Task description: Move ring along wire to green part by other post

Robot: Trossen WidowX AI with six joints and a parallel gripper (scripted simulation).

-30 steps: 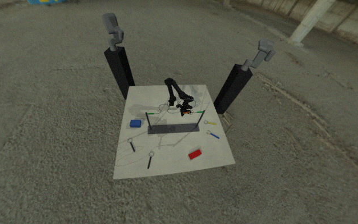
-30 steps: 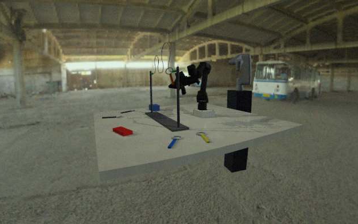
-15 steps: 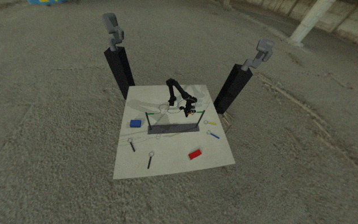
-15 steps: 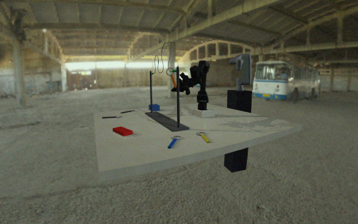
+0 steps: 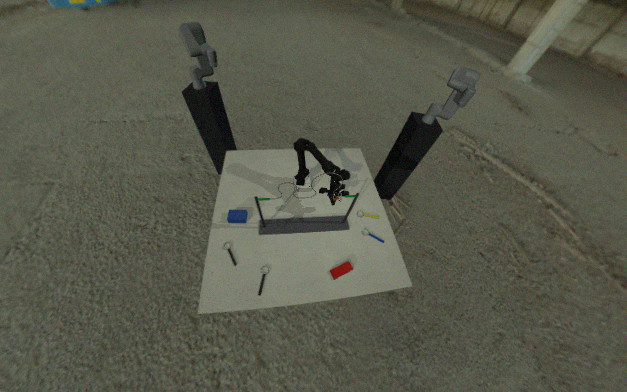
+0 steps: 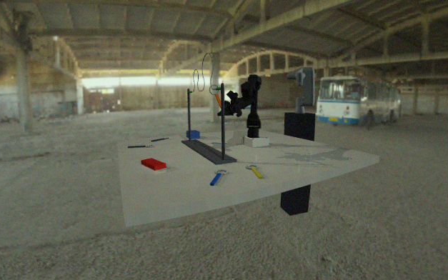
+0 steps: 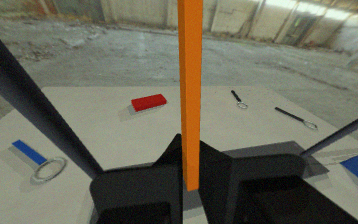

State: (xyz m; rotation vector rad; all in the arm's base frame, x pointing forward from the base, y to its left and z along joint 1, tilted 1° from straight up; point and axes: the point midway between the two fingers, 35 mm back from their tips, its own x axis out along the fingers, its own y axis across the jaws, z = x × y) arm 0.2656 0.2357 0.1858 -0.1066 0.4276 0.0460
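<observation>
The orange handle (image 5: 335, 199) (image 6: 218, 100) (image 7: 191, 90) slants up from my gripper (image 6: 221, 111) (image 7: 182, 137), which is shut on its lower end. The thin ring (image 6: 209, 90) is at the handle's top, by the inner end of the green part (image 5: 350, 196) (image 6: 218, 88) at the right-hand post (image 5: 351, 209) (image 6: 223, 125). The wire appears to pass through the ring; whether they touch cannot be told. The grey wire (image 5: 279, 189) (image 6: 202, 73) loops towards the other green part (image 5: 263, 199) (image 6: 191, 91) at the left-hand post (image 5: 260, 212) (image 6: 189, 118). The ring is out of the wrist view.
The posts stand on a dark base (image 5: 305, 225) (image 6: 207, 151). A blue block (image 5: 237, 216) (image 6: 193, 134) lies left of it, a red block (image 5: 341, 270) (image 6: 153, 163) (image 7: 149, 102) in front. Loose rings with yellow (image 5: 371, 216), blue (image 5: 376, 238) and black handles lie on the table.
</observation>
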